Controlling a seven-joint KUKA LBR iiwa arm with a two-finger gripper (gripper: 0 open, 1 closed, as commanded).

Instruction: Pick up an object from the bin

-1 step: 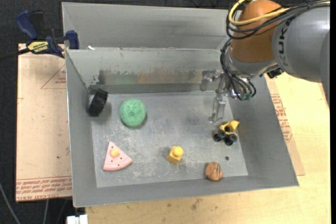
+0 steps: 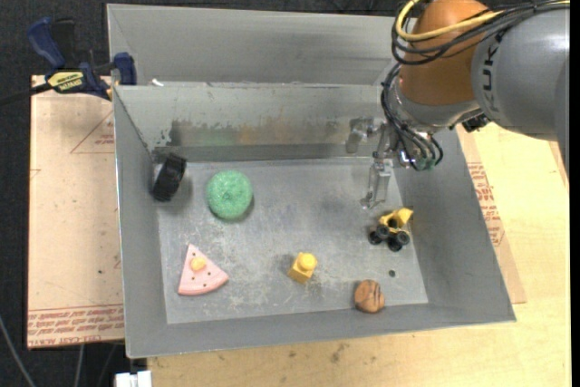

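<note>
My gripper [image 2: 374,188] hangs over the right part of the bin, near the back wall. Just below and slightly right of it lies a small yellow toy vehicle with black wheels [image 2: 391,228], close to the right wall, and the gripper stands apart from it. A brown rounded lump [image 2: 369,295] rests at the bin's front right. A small yellow piece [image 2: 304,266] lies on the floor toward the front middle.
On the left side lie a green fuzzy ball [image 2: 229,195], a black ring-shaped thing [image 2: 168,178] against the left wall and a pink wedge with dark dots and a yellow patch [image 2: 200,273]. The arm with its orange cover and cables reaches in from the upper right.
</note>
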